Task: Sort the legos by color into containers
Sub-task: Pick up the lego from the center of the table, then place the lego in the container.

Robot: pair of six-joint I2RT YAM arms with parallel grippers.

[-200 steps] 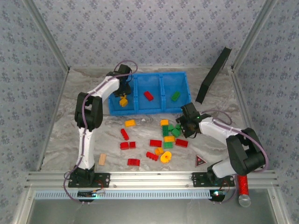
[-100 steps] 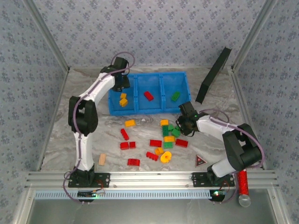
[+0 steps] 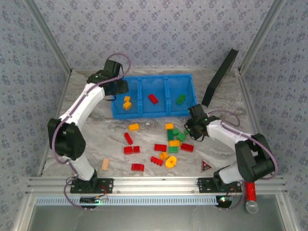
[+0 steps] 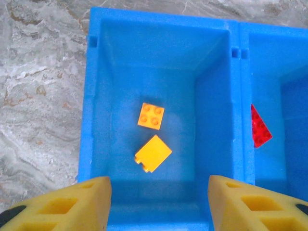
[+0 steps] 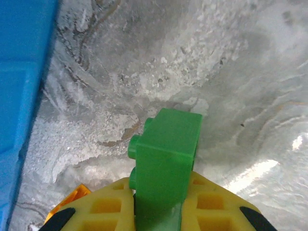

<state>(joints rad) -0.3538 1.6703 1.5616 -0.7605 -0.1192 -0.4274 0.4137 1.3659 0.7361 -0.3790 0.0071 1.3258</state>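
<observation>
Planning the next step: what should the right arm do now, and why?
Probably lift and carry its load to the right blue compartment: the right gripper is shut on a green brick, and that compartment already holds another green one.

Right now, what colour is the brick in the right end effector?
The brick is green, clearest in the right wrist view.

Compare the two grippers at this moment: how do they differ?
The left gripper stands open and empty; the right gripper is shut on a green brick. The left hangs over the left compartment of the blue bin; the right is outside the bin, over the table. Both have yellow fingers.
</observation>
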